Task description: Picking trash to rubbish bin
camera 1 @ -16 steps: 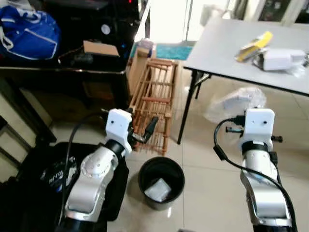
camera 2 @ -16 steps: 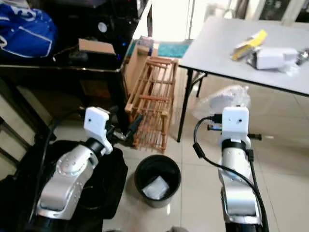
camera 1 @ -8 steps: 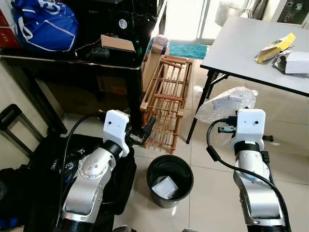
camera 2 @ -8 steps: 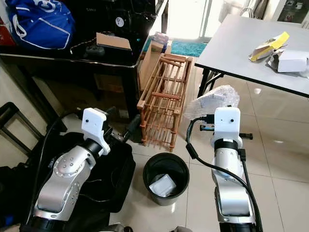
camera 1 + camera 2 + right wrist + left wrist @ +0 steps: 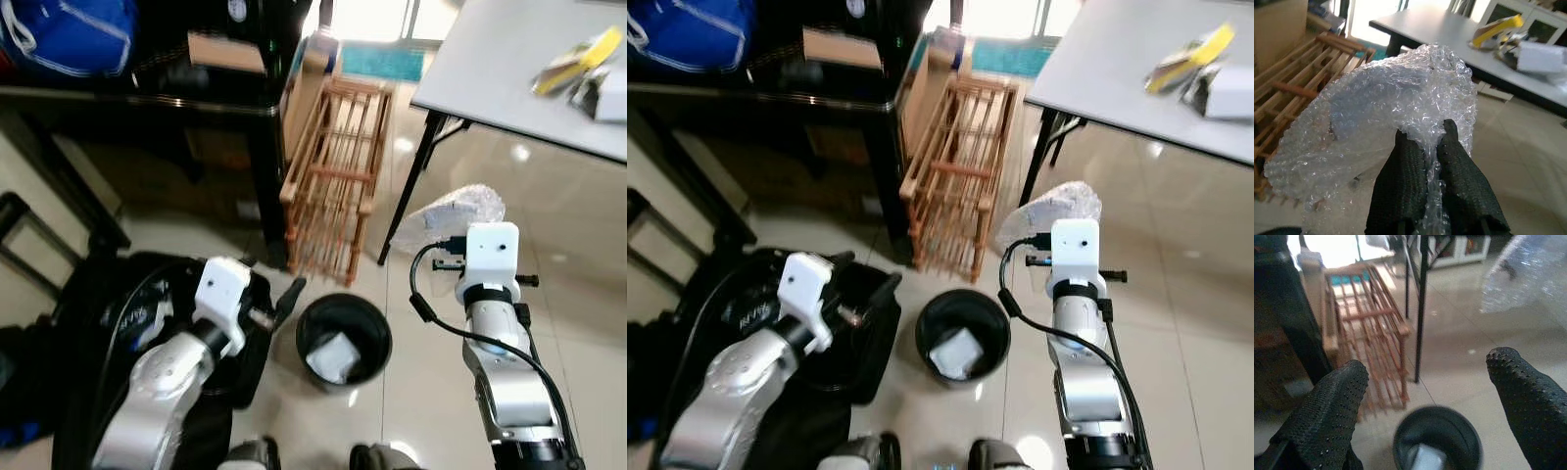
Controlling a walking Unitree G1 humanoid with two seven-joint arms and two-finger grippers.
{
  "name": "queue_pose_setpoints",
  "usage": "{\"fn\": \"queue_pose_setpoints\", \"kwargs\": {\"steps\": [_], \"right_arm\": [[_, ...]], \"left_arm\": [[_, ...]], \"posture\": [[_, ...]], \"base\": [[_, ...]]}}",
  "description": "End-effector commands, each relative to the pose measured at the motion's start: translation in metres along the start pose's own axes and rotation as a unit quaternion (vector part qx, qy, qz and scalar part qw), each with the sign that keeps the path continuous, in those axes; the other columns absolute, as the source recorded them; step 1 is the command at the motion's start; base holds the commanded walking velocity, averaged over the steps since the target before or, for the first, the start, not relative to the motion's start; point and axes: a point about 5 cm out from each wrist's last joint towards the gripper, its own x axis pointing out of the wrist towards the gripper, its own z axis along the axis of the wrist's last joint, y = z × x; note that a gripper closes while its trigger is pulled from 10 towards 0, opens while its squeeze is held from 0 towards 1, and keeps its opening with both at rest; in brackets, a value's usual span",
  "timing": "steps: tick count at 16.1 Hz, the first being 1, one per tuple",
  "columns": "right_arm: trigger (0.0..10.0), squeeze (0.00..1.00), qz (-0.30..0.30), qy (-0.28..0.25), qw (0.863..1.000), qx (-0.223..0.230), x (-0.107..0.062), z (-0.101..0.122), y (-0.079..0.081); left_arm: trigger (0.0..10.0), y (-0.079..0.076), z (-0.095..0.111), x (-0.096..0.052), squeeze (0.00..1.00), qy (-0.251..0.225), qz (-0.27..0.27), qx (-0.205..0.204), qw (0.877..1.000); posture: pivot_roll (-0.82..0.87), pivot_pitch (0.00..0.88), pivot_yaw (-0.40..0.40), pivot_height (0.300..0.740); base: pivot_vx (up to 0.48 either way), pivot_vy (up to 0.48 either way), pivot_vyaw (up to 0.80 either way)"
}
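Landmark: black rubbish bin, round, on the tiled floor, holding one pale crumpled item.

Change from half a second ago: the whole scene has shifted in the head views, so the camera has moved. The left arm now sits lower and nearer the bin's rim. The right arm has also moved lower and across, still beside the bin, and its load is unchanged.

Right gripper: fingers pinched together on a sheet of bubble wrap. The wrap is carried above and beyond the bin, on the bin's right.

Left gripper: fingers spread wide, nothing between them, just beside the bin on its left; the bin's mouth lies below the gap.

Wooden rack: slatted, standing just beyond the bin, against a dark desk.

Grey table: beyond the bin to the right; a yellow packet and a white box on top, the box cut off by the frame edge.

Blue bag: on the desk, top cut off.

Black bag: on the floor left of the bin, partly hidden by the left arm.

Hard to make out: the head views are soft with blur; the item in the bin cannot be identified; the right fingertips are hidden behind the wrist housing in the head views.
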Motion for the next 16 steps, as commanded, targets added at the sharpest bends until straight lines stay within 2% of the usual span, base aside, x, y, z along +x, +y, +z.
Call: {"fn": "queue_pose_setpoints", "kwargs": {"steps": [1, 4, 6, 10, 11, 12, 16], "right_arm": [[10.0, 0.00, 0.006, 0.011, 1.000, -0.006, -0.002, -0.006, 0.002], [10.0, 0.00, 0.016, 0.027, 0.999, -0.009, -0.003, -0.014, 0.004], [10.0, 0.00, 0.027, 0.062, 0.998, -0.010, -0.001, -0.029, 0.008], [10.0, 0.00, 0.047, 0.136, 0.990, -0.001, -0.003, -0.057, 0.018], [10.0, 0.00, 0.053, 0.178, 0.982, 0.016, -0.009, -0.072, 0.022], [10.0, 0.00, 0.060, 0.198, 0.978, 0.024, -0.013, -0.082, 0.026], [10.0, 0.00, 0.089, 0.252, 0.963, 0.021, -0.022, -0.108, 0.039]], "left_arm": [[10.0, 0.000, 0.000, -0.006, 0.00, 0.006, -0.016, -0.002, 1.000], [10.0, 0.007, -0.012, -0.026, 0.00, 0.051, -0.028, -0.001, 0.998], [10.0, -0.005, -0.016, -0.032, 0.00, 0.067, -0.048, -0.004, 0.997], [10.0, -0.016, -0.014, -0.026, 0.00, 0.063, -0.049, -0.014, 0.997], [10.0, -0.019, -0.014, -0.024, 0.00, 0.063, -0.049, -0.015, 0.997], [10.0, -0.021, -0.013, -0.023, 0.00, 0.063, -0.051, -0.015, 0.997], [10.0, -0.022, -0.013, -0.023, 0.00, 0.069, -0.070, -0.016, 0.995]], "posture": [[0.08, 0.295, 0.024, 0.740], [0.09, 0.361, 0.025, 0.740], [0.10, 0.374, 0.026, 0.740], [0.11, 0.366, 0.029, 0.740], [0.11, 0.361, 0.029, 0.740], [0.11, 0.359, 0.028, 0.740], [0.12, 0.353, 0.024, 0.740]], "base": [[0.000, 0.000, 0.00], [0.000, 0.000, 0.00], [0.000, 0.000, 0.00], [0.000, 0.000, 0.00], [0.000, 0.000, 0.00], [0.000, 0.000, 0.00], [0.000, 0.000, 0.00]]}}
